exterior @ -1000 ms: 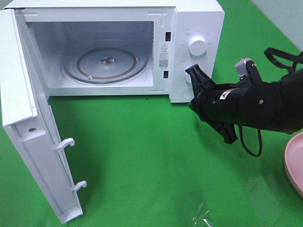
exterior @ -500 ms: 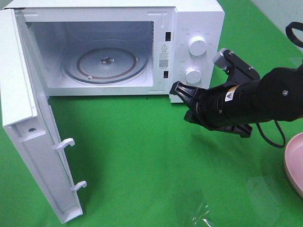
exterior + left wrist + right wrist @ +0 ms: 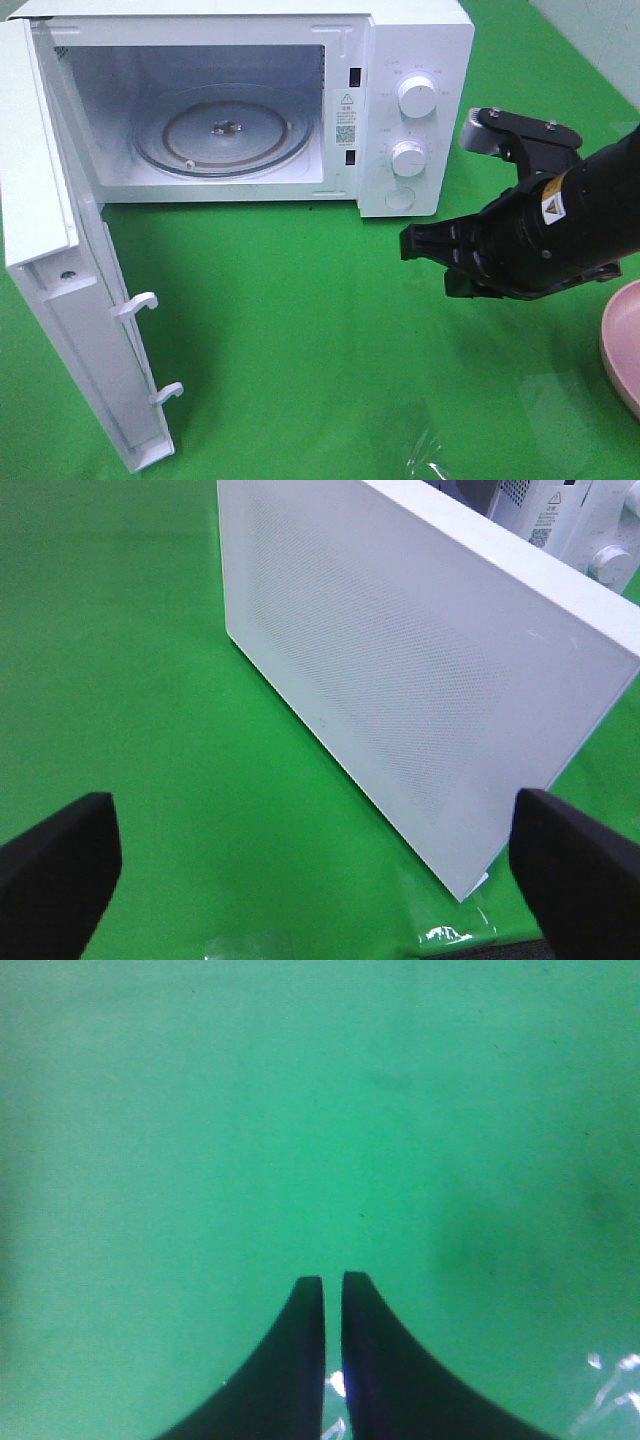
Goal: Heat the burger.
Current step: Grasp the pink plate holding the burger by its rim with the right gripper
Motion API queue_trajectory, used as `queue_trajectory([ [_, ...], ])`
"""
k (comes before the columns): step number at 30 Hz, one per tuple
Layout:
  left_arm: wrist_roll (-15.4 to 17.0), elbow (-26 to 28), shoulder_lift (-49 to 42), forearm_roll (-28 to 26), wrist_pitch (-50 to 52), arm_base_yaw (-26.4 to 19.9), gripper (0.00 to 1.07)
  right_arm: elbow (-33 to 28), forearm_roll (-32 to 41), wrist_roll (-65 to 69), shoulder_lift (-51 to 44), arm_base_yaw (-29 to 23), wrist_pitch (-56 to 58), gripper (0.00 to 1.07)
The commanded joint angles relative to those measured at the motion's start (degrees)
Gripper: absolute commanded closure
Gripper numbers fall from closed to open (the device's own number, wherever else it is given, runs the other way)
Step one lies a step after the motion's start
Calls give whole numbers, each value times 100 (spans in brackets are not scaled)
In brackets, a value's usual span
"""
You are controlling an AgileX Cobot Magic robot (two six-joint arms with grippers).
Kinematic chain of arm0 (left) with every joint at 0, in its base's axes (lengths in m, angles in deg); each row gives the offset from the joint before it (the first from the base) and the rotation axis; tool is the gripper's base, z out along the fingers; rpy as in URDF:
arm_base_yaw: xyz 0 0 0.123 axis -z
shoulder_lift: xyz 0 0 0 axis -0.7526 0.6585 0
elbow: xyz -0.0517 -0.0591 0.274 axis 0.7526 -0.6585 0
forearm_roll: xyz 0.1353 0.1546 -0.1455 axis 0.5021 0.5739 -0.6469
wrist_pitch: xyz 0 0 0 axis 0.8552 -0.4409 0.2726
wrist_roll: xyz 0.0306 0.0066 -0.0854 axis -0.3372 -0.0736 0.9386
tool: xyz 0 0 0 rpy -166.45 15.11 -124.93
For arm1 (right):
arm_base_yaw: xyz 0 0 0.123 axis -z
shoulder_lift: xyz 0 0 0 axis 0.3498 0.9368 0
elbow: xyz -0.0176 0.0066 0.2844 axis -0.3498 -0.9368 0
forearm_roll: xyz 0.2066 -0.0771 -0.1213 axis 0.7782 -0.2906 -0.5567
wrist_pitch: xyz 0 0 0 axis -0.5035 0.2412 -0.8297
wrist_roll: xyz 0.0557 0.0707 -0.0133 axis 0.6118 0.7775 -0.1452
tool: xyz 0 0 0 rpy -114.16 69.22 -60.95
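Exterior high view: the green surface (image 3: 300,330) carries a white microwave (image 3: 420,40) at the back. Its door (image 3: 40,200) is swung fully open on the left, and the glass turntable (image 3: 225,135) inside is bare. The right arm reaches in from the right and hangs in front of the control panel. Its right gripper (image 3: 408,243) points toward the middle of the surface, below the two knobs (image 3: 416,97) and clear of them. A slice of a pink plate (image 3: 622,340) shows at the right edge.

The burger is in none of the views. It is probably on the part of the plate cut off by the frame, but that cannot be confirmed.

In the right wrist view the jaws of that gripper (image 3: 332,1280) are all but closed. Only a thin slit separates them, and they grasp nothing over plain green. In the left wrist view the left gripper (image 3: 310,810) is spread wide and empty, facing the outer face of the door.

As a judgement, a burger is light and soft, and it is a loose stack. Its layers would probably slide or splay under a hard pinch, and a glossy bun may be slippery. The jaws would likely need to open wide, then close gently across the sides at mid-height, catching both buns. The stack should stay level on the way to the turntable.
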Motion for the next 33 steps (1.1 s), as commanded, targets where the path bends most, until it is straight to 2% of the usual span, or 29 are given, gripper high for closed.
queue_trajectory([
  [1, 6, 17, -97, -40, 46, -6, 9, 6, -212, -441, -464, 92, 733, 88],
  [2, 6, 17, -97, -40, 46, -6, 9, 6, -212, -441, -464, 92, 733, 88],
  [4, 6, 17, -97, -40, 46, -6, 9, 6, -332, -802, -699, 92, 1180, 78],
  [5, 6, 17, -97, -40, 46, -6, 9, 6, -332, -802, -699, 92, 1180, 78],
  [6, 6, 17, -97, -40, 46, -6, 9, 6, -384, -905, -802, 92, 1444, 68],
  [7, 6, 17, -97, -40, 46, -6, 9, 6, -384, -905, -802, 92, 1444, 68],
  [8, 6, 17, -97, -40, 46, -6, 9, 6, -413, -951, -905, 92, 1713, 54],
  [9, 6, 17, -97, -40, 46, -6, 9, 6, -413, -951, -905, 92, 1713, 54],
  [10, 6, 17, -97, -40, 46, -6, 9, 6, -424, -1003, -1014, 92, 1988, 41],
  [11, 6, 17, -97, -40, 46, -6, 9, 6, -424, -1003, -1014, 92, 1988, 41],
  [12, 6, 17, -97, -40, 46, -6, 9, 6, -453, -1031, -1112, 92, 2217, 27],
  [13, 6, 17, -97, -40, 46, -6, 9, 6, -453, -1031, -1112, 92, 2217, 27],
  [14, 6, 17, -97, -40, 46, -6, 9, 6, -510, -1031, -1180, 92, 2424, 17],
  [15, 6, 17, -97, -40, 46, -6, 9, 6, -510, -1031, -1180, 92, 2424, 17],
  [16, 6, 17, -97, -40, 46, -6, 9, 6, -516, -1037, -1232, 92, 2647, 12],
  [22, 6, 17, -97, -40, 46, -6, 9, 6, -510, -1266, -1226, 223, 3071, 13],
  [26, 6, 17, -97, -40, 46, -6, 9, 6, -516, -1558, -1226, 842, 3094, 16],
  [31, 6, 17, -97, -40, 46, -6, 9, 6, -521, -1811, -1226, 1146, 3060, 18],
  [33, 6, 17, -97, -40, 46, -6, 9, 6, -521, -2051, -1175, 1530, 3014, 19],
])
